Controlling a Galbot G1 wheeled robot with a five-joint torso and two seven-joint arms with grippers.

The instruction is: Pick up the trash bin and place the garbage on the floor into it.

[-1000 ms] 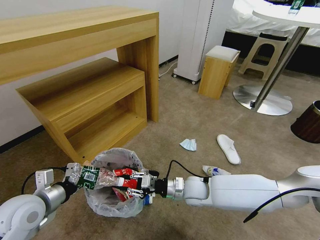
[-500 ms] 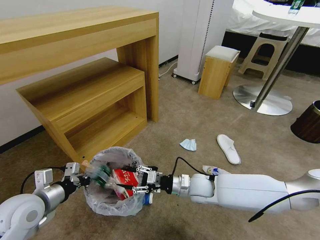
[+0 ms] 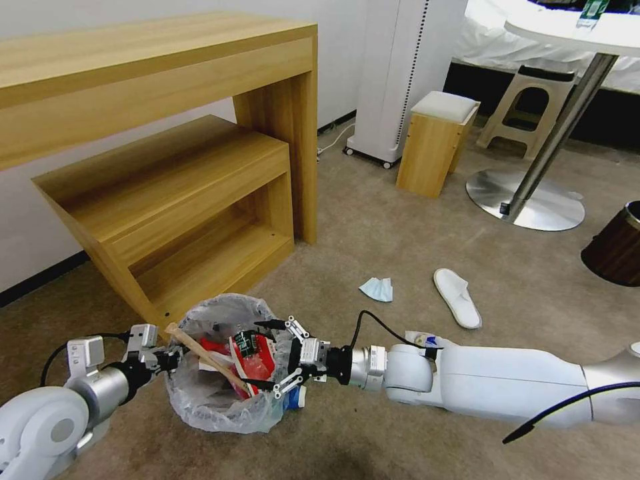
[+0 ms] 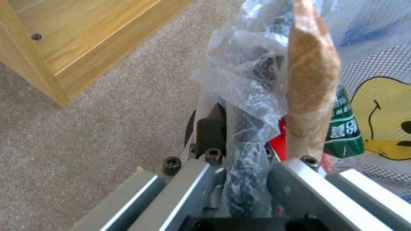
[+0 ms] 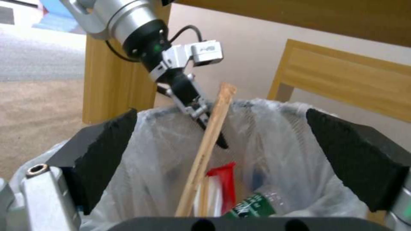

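left gripper (image 3: 162,361) clamps trash bin (image 3: 223,407) rim, bin on floor (image 3: 373,233) | right gripper (image 3: 277,357) wide above it | risk: we think wooden stick (image 3: 200,351) can tip out

The trash bin (image 3: 223,407) is lined in crinkly clear plastic; red wrappers (image 3: 257,357) and a green-labelled bottle (image 5: 252,205) are seen inside. A light-blue mask (image 3: 377,289) and white slipper (image 3: 457,297) lie on beige carpet (image 3: 373,240).
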